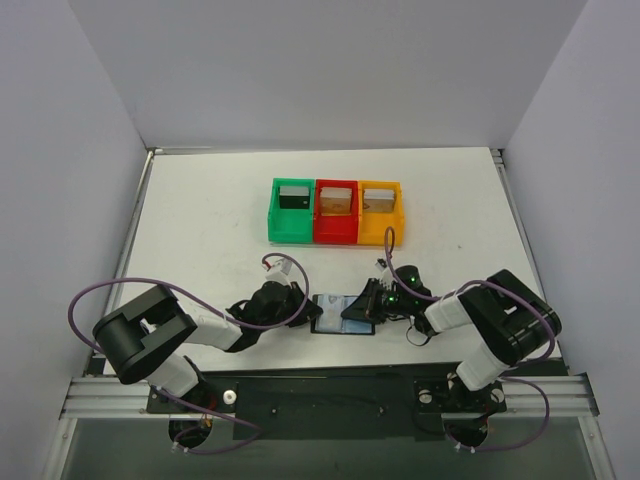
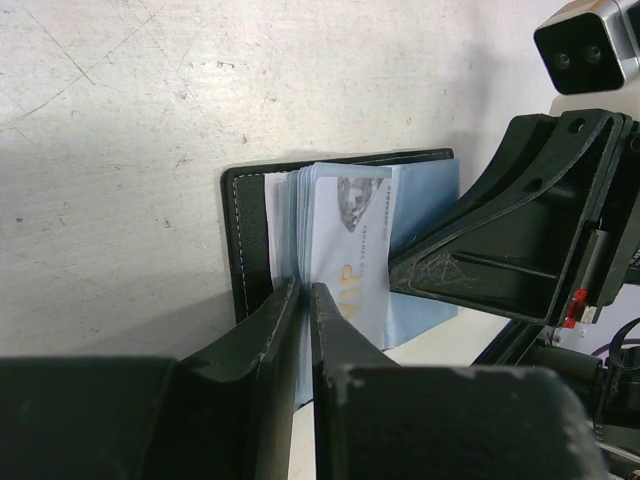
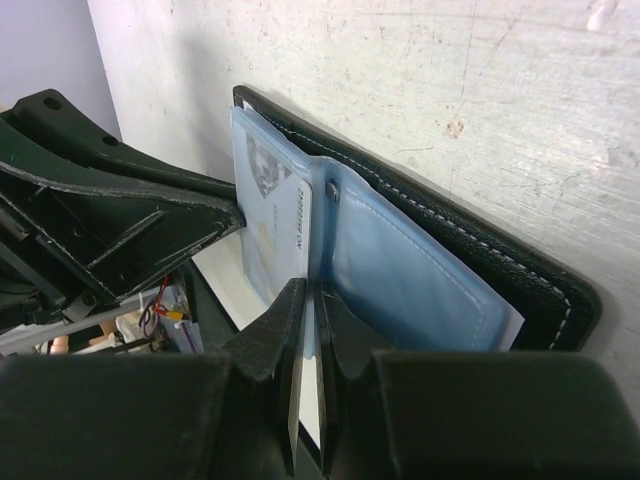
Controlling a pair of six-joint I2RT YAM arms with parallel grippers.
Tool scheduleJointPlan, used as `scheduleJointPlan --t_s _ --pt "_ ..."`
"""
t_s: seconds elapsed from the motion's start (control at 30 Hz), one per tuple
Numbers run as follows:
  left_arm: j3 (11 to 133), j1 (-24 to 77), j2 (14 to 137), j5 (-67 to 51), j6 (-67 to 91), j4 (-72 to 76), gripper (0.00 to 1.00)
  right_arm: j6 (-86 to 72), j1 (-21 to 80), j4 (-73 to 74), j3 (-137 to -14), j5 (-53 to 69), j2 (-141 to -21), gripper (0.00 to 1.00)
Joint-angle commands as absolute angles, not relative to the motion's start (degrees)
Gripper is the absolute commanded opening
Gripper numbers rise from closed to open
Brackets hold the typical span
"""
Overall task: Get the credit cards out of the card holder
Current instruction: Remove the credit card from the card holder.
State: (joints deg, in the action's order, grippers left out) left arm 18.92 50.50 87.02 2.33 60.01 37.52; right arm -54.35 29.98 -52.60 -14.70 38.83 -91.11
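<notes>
The black card holder [image 1: 345, 331] lies open on the white table between my two grippers. Its stitched black edge [image 2: 245, 240] and pale blue lining [image 3: 400, 270] show in the wrist views. A stack of pale blue plastic sleeves [image 2: 340, 215] stands up from it, with a "VIP" card on top. My left gripper [image 2: 305, 290] is shut on several sheets of that stack from the left side. My right gripper [image 3: 310, 290] is shut on the edge of the top card [image 3: 275, 220], beside the lining's small stud. In the top view, both grippers [image 1: 308, 313] [image 1: 362, 308] reach in low over the holder.
Green [image 1: 292, 212], red [image 1: 336, 212] and orange [image 1: 380, 212] plastic bins stand in a row behind the holder, each with a small block inside. White walls enclose the table on three sides. Purple cables loop from both arms.
</notes>
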Motion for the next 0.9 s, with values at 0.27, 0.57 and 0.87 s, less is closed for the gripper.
scheduleJointPlan --t_s 0.27,0.57,0.87 --pt "18.72 50.80 87.63 3.43 60.03 33.75 0.25 -48.78 29.62 -41.05 -15.64 34.72 -86.57 0.01" --pt "18.37 50.80 87.63 3.69 60.21 33.75 0.24 -46.50 29.62 -34.72 -16.44 32.52 -83.33 0.03" --pt "18.54 50.80 88.07 3.52 60.21 34.01 0.22 -50.18 29.62 -41.39 -15.82 36.12 -81.83 0.25"
